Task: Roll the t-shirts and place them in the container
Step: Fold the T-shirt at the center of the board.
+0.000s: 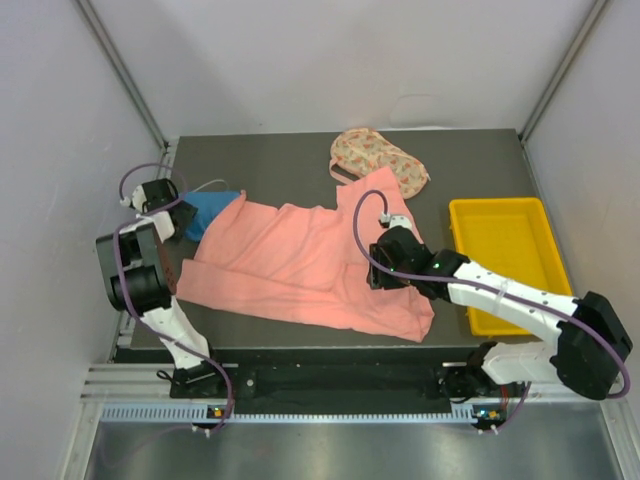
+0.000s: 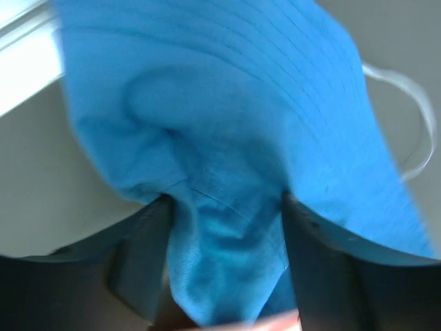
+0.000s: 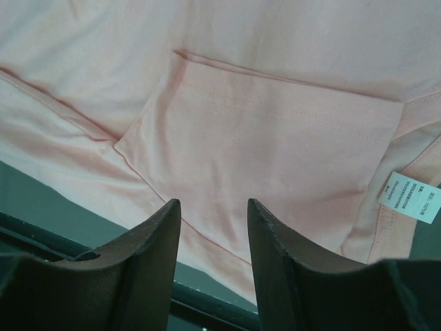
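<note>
The salmon-pink t-shirt lies spread flat across the middle of the table, its white neck label showing at the right of the right wrist view. A blue t-shirt lies bunched at the left, partly under the pink one's edge. The floral t-shirt sits crumpled at the back. My left gripper is open wide, with a fold of blue cloth lying loose between its fingers. My right gripper hovers open over the pink shirt's right side, nothing between its fingers.
A yellow tray stands at the right of the table, beside the right arm. A white cord loops past the blue shirt at the far left. The table's near edge runs just below the pink hem.
</note>
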